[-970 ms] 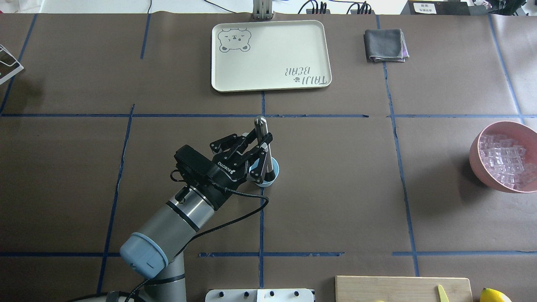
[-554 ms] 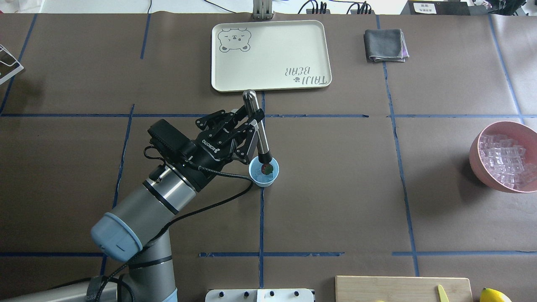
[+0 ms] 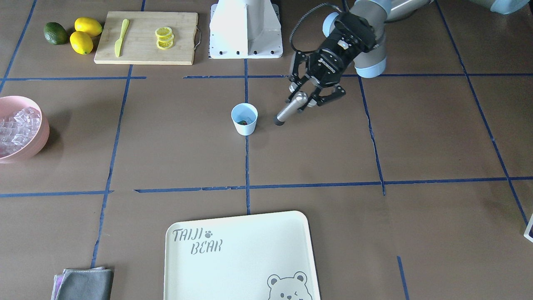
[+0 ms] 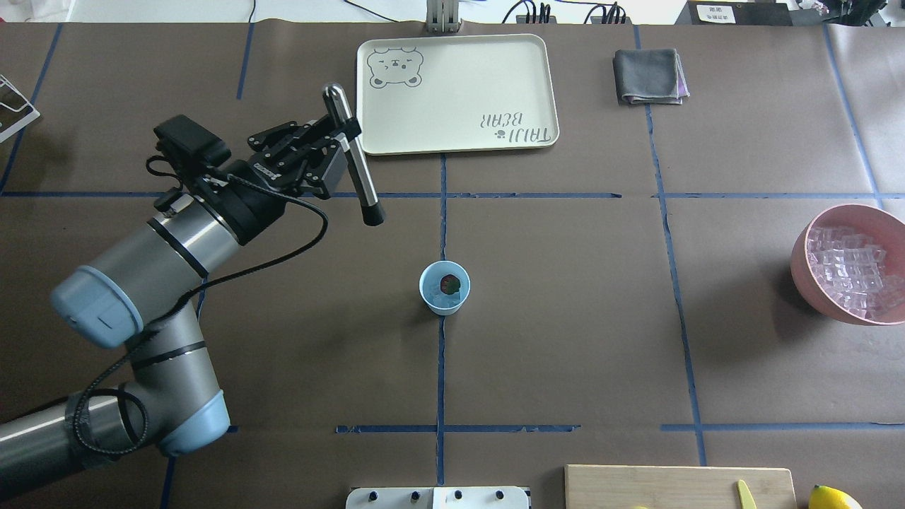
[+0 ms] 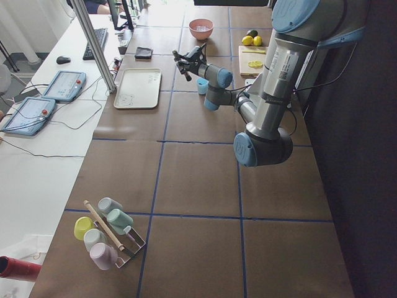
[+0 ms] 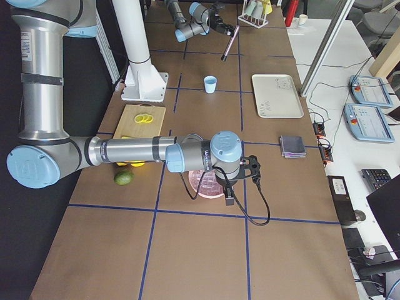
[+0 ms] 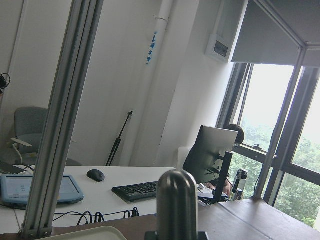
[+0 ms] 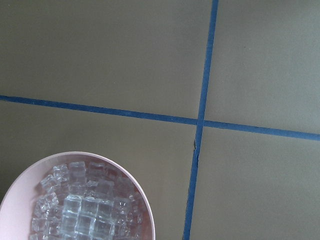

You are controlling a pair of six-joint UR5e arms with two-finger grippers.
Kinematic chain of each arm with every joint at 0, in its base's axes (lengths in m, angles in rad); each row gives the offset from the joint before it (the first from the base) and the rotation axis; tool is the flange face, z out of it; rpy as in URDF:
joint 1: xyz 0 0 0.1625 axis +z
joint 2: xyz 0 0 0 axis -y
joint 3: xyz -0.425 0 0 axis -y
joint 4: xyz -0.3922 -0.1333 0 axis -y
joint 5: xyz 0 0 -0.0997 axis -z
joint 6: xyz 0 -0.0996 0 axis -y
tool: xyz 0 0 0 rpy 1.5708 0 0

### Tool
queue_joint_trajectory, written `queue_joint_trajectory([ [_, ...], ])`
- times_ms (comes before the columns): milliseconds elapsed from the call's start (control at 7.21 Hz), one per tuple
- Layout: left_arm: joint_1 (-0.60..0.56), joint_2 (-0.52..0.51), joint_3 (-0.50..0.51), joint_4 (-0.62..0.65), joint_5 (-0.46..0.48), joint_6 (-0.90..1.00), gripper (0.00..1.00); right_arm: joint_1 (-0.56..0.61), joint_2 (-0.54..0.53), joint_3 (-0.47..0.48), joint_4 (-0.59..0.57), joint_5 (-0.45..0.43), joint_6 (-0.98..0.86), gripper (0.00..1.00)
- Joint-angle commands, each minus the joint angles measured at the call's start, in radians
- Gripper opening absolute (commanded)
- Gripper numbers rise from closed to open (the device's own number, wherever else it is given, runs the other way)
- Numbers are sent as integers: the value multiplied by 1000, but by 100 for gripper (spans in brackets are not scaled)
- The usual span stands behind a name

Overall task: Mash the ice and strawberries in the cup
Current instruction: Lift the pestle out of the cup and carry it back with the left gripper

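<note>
The small light-blue tapered plastic cup stands upright near the middle of the bench, on a blue tape line. Inside it lies the tiny red bumpy strawberry; whether clear cubes lie beside the berry cannot be told. The left hand hangs in the air toward the bench's far edge and the robot's left of the cup, its fingers closed on a silver metal rod with a black tip. The rod is tilted, its black end lowest and pointing toward the cup but apart from it. The small clear glassy ice cubes fill a big round pink bowl at the bench's end on the robot's right. The right hand hovers over that bowl; it stands wide open.
</note>
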Motion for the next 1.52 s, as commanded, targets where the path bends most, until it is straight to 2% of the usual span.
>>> queue_joint_trajectory([
  [0,-201,116,0,122,-289,-224,0,0,2,3,2,7,3,99],
  [139,-293,163,7,194,-459,-306,0,6,1,8,2,7,3,99],
  [277,-361,199,7,275,-608,-332,0,8,1,8,3,3,3,99],
  [554,-511,300,5,415,-966,-359,0,14,-1,8,5,9,4,99],
  [693,-579,329,11,487,-1081,-353,0,14,-2,6,5,7,6,99],
  [832,-628,346,20,568,-1143,-345,0,14,-1,6,5,4,6,99],
  [970,-627,369,22,645,-1154,-307,0,14,-4,6,5,7,6,99],
  [1109,-618,415,25,744,-1147,-120,0,15,-5,6,5,3,6,99],
  [1248,-616,423,25,874,-1142,35,0,17,-4,8,6,3,6,99],
  [1386,-616,423,34,941,-1141,145,0,23,-1,8,6,3,6,99],
])
